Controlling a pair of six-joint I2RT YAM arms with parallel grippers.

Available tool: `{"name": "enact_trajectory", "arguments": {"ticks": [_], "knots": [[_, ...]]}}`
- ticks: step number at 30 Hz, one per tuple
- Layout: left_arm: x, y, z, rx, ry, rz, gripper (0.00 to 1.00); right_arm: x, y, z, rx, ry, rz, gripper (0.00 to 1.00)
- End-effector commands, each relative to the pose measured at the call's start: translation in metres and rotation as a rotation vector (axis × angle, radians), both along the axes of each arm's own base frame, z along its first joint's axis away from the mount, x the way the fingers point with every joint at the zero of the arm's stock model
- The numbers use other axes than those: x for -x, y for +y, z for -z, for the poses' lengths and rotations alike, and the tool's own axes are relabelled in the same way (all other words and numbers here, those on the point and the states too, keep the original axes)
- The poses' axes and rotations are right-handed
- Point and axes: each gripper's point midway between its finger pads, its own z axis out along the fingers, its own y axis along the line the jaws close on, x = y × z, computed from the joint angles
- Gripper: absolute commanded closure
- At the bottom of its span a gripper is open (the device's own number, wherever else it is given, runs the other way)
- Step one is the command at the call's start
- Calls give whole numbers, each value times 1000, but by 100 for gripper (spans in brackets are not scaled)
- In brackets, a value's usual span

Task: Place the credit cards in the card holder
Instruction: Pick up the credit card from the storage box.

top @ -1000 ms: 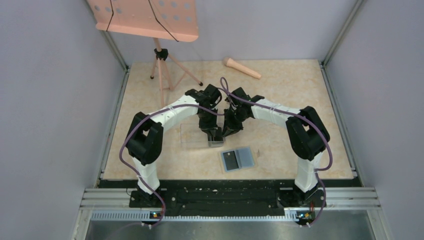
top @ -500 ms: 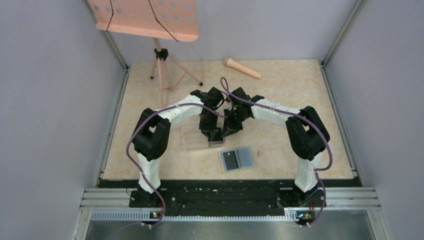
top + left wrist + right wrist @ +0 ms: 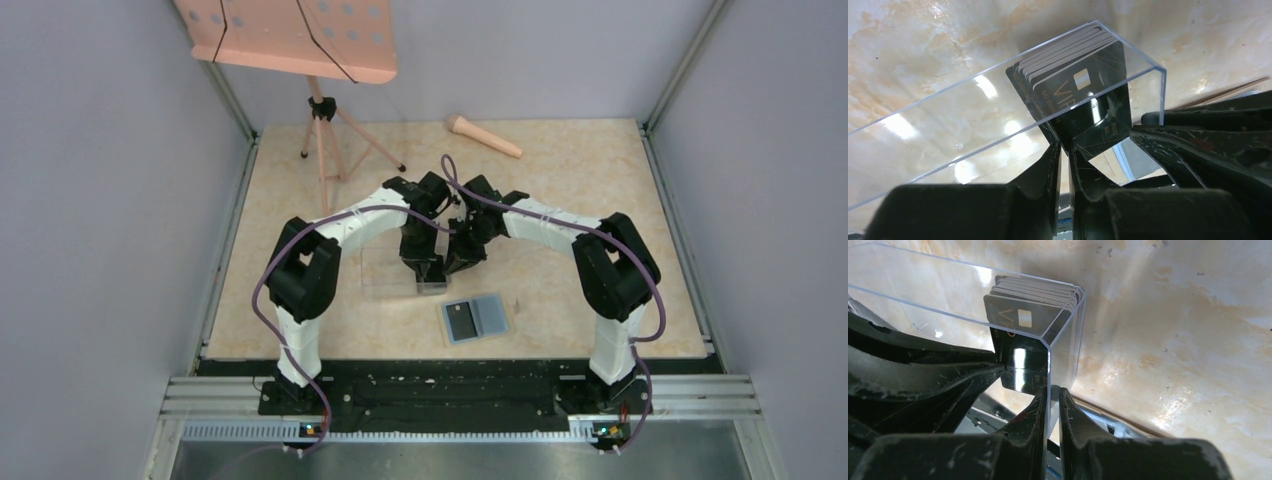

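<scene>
Near the middle of the table (image 3: 560, 200), a little toward its near edge, a long clear box (image 3: 385, 272) lies flat, and both arms bend in over its right end. In that end a stack of credit cards (image 3: 1060, 50) stands on edge, packed against the end wall and leaning slightly. The front 1 is a black card (image 3: 1068, 92) with a pale chip and gold VIP lettering.

The left gripper (image 3: 1064, 147) comes in at the box's long side. Its 2 fingers are drawn to a thin slit, and the lower corner of the black card runs into that slit, so the card looks pinched between them. In the right wrist view those same fingertips meet the side edge of the black card.

The right gripper (image 3: 1050, 392) sits at the corner of the box's end. Its 2 fingers are closed to a narrow gap with the clear end wall between them, clamped on the box.

The card holder (image 3: 490, 315) lies open and flat closer to the table's near edge, just beside the box's right end and apart from both grippers. Its light blue inside faces up, and 1 dark card (image 3: 461, 320) lies on its left half; whether that card is tucked into a pocket I cannot tell.

A pink microphone (image 3: 484, 136) lies by the far edge, and a pink music stand (image 3: 290, 35) stands at the far left corner
</scene>
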Motion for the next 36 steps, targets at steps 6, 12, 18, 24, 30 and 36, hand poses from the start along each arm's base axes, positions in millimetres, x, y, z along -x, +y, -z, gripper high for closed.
{"name": "enact_trajectory", "arguments": {"ticks": [6, 12, 18, 24, 30, 36], "knots": [[-13, -14, -34, 47, -93, 31, 80, 1, 21, -39, -122, -69, -45, 100], [-13, -18, -35, 64, -94, 28, 81, 2, 21, -38, -120, -69, -44, 100], [-14, -18, -39, 63, -101, 31, 80, 1, 21, -38, -120, -70, -44, 100], [-8, -7, -22, -9, -52, 52, 80, 2, 21, -39, -121, -70, -45, 100], [-8, -7, -17, -22, -44, 62, 79, 2, 21, -37, -119, -67, -45, 100], [-6, -8, -10, -31, -26, 64, 79, 2, 21, -38, -120, -68, -46, 100]]}}
